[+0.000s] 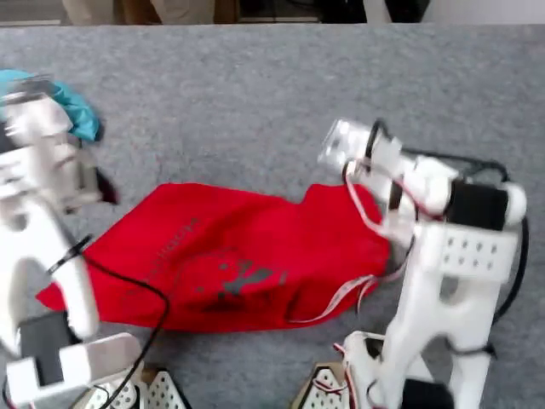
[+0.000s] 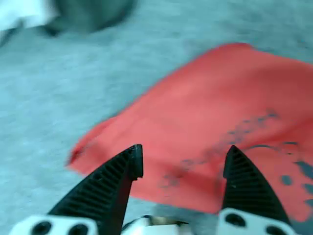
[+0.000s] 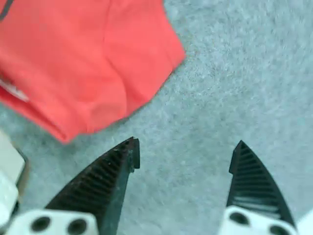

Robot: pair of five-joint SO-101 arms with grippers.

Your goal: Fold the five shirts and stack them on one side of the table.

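The high view looks down over the table (image 1: 255,85); the left wrist view sits close above the red shirt (image 1: 238,256), the right one just beyond its right end.

We see more than two garments on the one grey desk (image 1: 255,94): one red shirt (image 1: 230,264) spread out flat, and one teal garment (image 1: 78,109) bunched up with others well apart from the red shirt, beyond its left end. We count two white arms, one at each end of the red shirt: the left arm (image 1: 38,230) and the right arm (image 1: 451,256). Each carries one pincer, two in all: the left pincer (image 2: 183,149) and the right pincer (image 3: 186,143), each with two black ribbed fingers.
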